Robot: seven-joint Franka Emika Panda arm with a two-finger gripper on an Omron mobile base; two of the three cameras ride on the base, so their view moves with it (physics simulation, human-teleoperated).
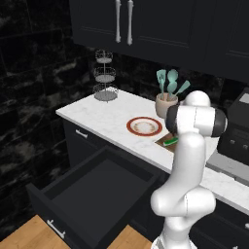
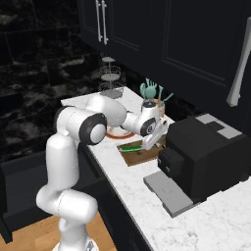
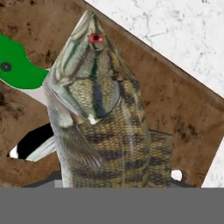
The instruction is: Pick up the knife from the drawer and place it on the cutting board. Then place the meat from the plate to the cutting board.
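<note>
The green-handled knife [image 3: 17,70] is already laid on the brown wooden cutting board [image 3: 175,109]; the striped fish-shaped meat [image 3: 103,118] is gripped in the part-closed gripper [image 2: 154,137] over it, release outstanding.

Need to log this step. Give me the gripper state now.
Gripper: closed on the meat, a fish, held over the cutting board.

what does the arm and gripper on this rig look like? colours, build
Single arm of glossy white rounded tubular links, with dark grey-black discs and rings at the joints. In the right base view the same white shells run out to a dark wrist joint and a white hand carrying the gripper. No loose cables, labels or markings are visible.
</note>
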